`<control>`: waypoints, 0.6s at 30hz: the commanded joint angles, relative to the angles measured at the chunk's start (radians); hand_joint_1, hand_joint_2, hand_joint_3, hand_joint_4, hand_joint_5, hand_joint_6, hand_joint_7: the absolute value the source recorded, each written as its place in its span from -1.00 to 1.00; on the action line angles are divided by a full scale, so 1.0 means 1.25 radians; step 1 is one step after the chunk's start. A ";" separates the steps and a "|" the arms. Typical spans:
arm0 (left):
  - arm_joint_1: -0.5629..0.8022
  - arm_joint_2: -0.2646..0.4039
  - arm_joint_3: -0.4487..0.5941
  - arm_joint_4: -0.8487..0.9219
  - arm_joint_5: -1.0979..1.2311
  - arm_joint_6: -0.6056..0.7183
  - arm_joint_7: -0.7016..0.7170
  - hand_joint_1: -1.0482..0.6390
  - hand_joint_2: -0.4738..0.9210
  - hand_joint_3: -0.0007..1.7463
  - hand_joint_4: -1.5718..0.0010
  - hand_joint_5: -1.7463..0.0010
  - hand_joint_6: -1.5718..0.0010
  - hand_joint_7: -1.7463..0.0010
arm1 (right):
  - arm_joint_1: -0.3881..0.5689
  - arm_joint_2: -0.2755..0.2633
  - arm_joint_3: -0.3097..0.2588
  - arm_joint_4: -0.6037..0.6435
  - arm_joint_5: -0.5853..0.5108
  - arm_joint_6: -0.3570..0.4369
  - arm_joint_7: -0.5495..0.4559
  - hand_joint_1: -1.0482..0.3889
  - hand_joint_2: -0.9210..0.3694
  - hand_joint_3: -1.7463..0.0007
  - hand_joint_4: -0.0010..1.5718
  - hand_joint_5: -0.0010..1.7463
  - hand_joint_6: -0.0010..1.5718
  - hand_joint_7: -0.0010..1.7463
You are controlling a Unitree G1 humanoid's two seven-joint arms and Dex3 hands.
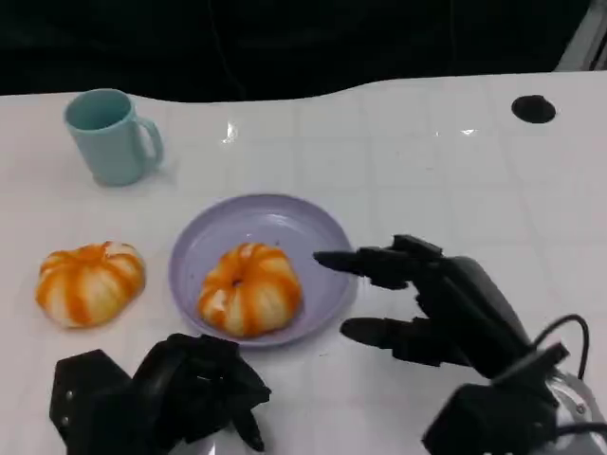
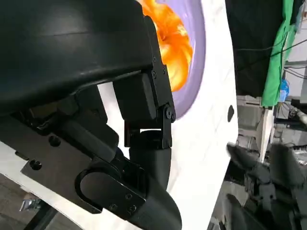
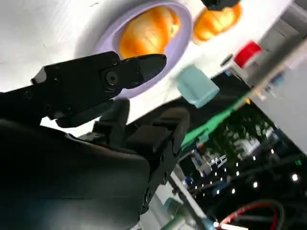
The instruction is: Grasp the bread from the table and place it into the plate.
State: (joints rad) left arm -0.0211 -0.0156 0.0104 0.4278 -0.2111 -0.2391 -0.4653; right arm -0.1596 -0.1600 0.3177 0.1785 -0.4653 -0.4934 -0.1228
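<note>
Cup: a pale blue mug (image 1: pixel 109 135) stands upright near the desk's far left corner, its handle turned toward the right. In the right wrist view it (image 3: pixel 197 86) shows beyond the plate.

Second bread: an orange-and-white striped bun (image 1: pixel 89 282) lies on the bare desk (image 1: pixel 427 180) by the left edge, just beside the plate but apart from it; the right wrist view shows it too (image 3: pixel 217 21).

Left hand: the left hand (image 1: pixel 180 389) sits low at the desk's near edge, in front of the plate, its black fingers curled in with nothing in them. In the left wrist view its shell and fingers (image 2: pixel 144 158) lie over the white top, with the plate's rim beyond them.

Plate: the lilac plate (image 1: pixel 285 223) rests about mid-desk, a little toward the near edge; its rim (image 2: pixel 199 62) shows from the left wrist and its edge (image 3: pixel 180 33) from the right wrist.

Bread: the striped bread (image 1: pixel 249 288) lies inside the plate, in its near left part, touching neither hand. It also appears at (image 2: pixel 175 48) and (image 3: pixel 148 33).

Right hand: the right hand (image 1: pixel 432 303) is just to the right of the plate, fingers spread wide and holding nothing; the upper fingers (image 1: pixel 365 263) reach over the plate's right rim, the lower ones hang off the desk surface beside it.

Dark spot: a small round black mark (image 1: pixel 533 108) sits near the desk's far right corner.
</note>
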 commanded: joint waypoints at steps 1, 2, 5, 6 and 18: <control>0.000 0.007 0.003 -0.002 0.001 0.004 0.008 -1.00 0.78 -1.00 -1.00 0.03 -1.00 0.38 | 0.039 -0.022 -0.035 -0.008 0.039 -0.042 0.003 0.12 -0.54 0.10 -0.15 0.80 -0.02 0.14; 0.000 0.007 0.004 -0.003 0.000 0.005 0.007 -1.00 0.78 -1.00 -1.00 0.03 -1.00 0.38 | 0.046 -0.027 -0.039 -0.009 0.042 -0.048 0.007 0.13 -0.48 0.03 -0.15 0.84 -0.05 0.23; 0.001 0.006 0.005 -0.007 -0.006 0.011 0.003 -1.00 0.77 -1.00 -1.00 0.02 -1.00 0.38 | 0.068 -0.045 -0.049 -0.009 0.049 -0.057 0.021 0.12 -0.38 -0.07 -0.18 0.96 -0.14 0.44; 0.002 0.006 0.005 -0.008 -0.008 0.012 0.002 -1.00 0.77 -1.00 -1.00 0.02 -1.00 0.38 | 0.075 -0.049 -0.052 -0.010 0.050 -0.057 0.024 0.10 -0.40 -0.04 -0.19 0.99 -0.17 0.49; -0.001 0.010 0.008 -0.004 -0.010 0.013 -0.001 -1.00 0.78 -0.99 -1.00 0.03 -1.00 0.39 | 0.141 -0.089 -0.101 0.006 0.059 -0.117 0.023 0.04 -0.44 -0.04 -0.20 1.00 -0.29 0.68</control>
State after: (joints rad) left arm -0.0212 -0.0159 0.0129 0.4245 -0.2177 -0.2291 -0.4657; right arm -0.0079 -0.2462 0.2148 0.1784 -0.3993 -0.6149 -0.0859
